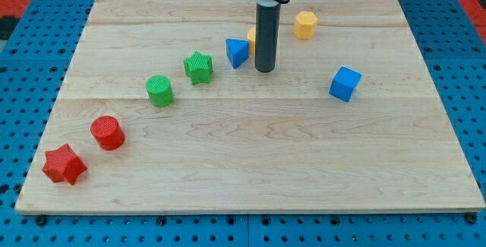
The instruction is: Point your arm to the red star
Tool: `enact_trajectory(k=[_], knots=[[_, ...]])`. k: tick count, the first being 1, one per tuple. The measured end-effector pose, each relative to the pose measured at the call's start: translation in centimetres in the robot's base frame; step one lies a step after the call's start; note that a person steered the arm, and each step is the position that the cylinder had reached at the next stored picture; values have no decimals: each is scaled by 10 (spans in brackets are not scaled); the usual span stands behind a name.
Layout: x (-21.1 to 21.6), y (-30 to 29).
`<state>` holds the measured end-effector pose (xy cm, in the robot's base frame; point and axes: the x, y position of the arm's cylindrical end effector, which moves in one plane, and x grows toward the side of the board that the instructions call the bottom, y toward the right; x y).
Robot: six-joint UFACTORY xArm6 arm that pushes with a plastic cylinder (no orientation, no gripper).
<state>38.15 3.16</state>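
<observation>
No writing anywhere, the tip (264,70) sits just right of the blue triangle (237,52), well apart from the red star (64,164); no fingers to judge.

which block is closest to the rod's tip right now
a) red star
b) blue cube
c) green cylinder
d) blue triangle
d, my tip sits just to the view's right of the blue triangle, while the red star lies far off at the view's bottom left.

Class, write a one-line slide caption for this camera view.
My tip rests beside the blue triangle, far from the red star at the board's bottom-left corner.
</observation>
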Motion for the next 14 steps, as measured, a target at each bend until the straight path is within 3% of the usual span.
enact_trajectory(k=[1,2,3,4,5,6,8,9,10,11,12,13,14], knots=[[4,-5],[37,-35],[86,-29],[199,-76],[238,-125],[237,-140],[234,-326],[183,-327],[167,-267],[173,-247],[176,-336],[223,-318],[215,-243]])
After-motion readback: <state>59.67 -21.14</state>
